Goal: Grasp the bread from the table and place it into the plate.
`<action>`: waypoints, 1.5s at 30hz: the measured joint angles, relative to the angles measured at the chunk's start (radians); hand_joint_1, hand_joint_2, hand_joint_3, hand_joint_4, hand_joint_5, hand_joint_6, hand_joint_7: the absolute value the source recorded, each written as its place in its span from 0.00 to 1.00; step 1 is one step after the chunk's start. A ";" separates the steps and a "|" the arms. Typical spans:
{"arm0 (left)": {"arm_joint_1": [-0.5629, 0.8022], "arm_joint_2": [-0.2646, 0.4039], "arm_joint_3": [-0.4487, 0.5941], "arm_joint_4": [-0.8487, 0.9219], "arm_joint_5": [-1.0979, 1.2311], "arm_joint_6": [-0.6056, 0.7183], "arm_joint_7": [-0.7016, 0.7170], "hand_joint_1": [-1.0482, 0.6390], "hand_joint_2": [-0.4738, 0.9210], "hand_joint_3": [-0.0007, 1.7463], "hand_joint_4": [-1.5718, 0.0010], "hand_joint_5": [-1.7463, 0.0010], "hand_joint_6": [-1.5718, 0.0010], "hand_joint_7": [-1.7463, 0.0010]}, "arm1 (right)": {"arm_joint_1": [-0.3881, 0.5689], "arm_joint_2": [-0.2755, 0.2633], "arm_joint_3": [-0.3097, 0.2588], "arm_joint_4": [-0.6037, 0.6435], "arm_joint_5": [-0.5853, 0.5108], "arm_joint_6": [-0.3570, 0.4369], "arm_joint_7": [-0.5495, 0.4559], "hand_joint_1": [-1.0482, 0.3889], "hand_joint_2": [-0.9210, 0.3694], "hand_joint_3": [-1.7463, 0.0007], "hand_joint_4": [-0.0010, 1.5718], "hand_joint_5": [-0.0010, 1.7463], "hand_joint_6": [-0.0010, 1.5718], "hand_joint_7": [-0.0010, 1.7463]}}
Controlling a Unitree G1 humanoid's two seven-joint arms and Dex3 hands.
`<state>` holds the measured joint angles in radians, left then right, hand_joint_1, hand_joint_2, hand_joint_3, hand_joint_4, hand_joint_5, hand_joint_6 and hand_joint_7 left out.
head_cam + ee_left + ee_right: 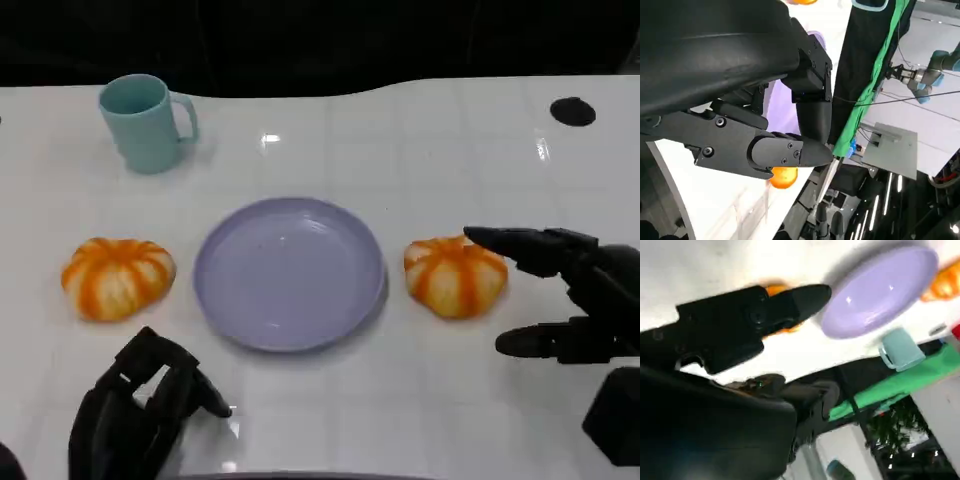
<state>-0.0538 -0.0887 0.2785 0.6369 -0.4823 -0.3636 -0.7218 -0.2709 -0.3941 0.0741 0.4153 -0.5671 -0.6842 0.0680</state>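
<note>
My right robot hand (560,295) is spread wide, holding nothing, beside the round orange-and-white bread (456,276) by the round purple plate (290,272). My left robot hand (140,405) holds nothing.

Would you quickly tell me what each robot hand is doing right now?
Left robot hand: fingers curled in, holding nothing.
Right robot hand: open, beside the right bread, not gripping it.
</note>
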 measured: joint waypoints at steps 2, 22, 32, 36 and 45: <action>0.000 0.000 0.000 0.000 0.001 0.000 0.000 0.30 1.00 0.14 0.61 0.00 0.67 0.14 | -0.016 -0.013 0.027 0.008 -0.057 0.009 -0.039 0.34 0.04 1.00 0.11 0.00 0.14 0.00; 0.002 -0.001 0.000 -0.002 -0.001 0.003 0.000 0.30 1.00 0.14 0.61 0.00 0.68 0.14 | -0.316 0.016 0.373 0.383 -0.370 0.231 -0.348 0.33 0.06 1.00 0.15 0.01 0.17 0.00; 0.017 -0.002 -0.001 -0.016 -0.002 0.005 0.000 0.31 1.00 0.14 0.61 0.00 0.67 0.15 | -0.463 0.123 0.490 0.667 -0.385 0.301 -0.430 0.32 0.05 1.00 0.16 0.01 0.16 0.00; 0.024 -0.005 -0.001 -0.022 -0.005 0.005 0.000 0.31 1.00 0.15 0.62 0.00 0.67 0.15 | -0.491 0.162 0.527 0.744 -0.384 0.336 -0.434 0.32 0.05 1.00 0.16 0.01 0.16 0.00; 0.044 -0.010 -0.006 -0.044 -0.005 0.005 0.000 0.32 1.00 0.16 0.62 0.00 0.68 0.16 | -0.546 0.223 0.574 0.842 -0.375 0.414 -0.442 0.39 0.01 1.00 0.27 0.03 0.24 0.02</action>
<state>-0.0099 -0.0985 0.2722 0.5924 -0.4875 -0.3584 -0.7220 -0.8169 -0.1715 0.6478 1.2569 -0.9423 -0.2698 -0.3736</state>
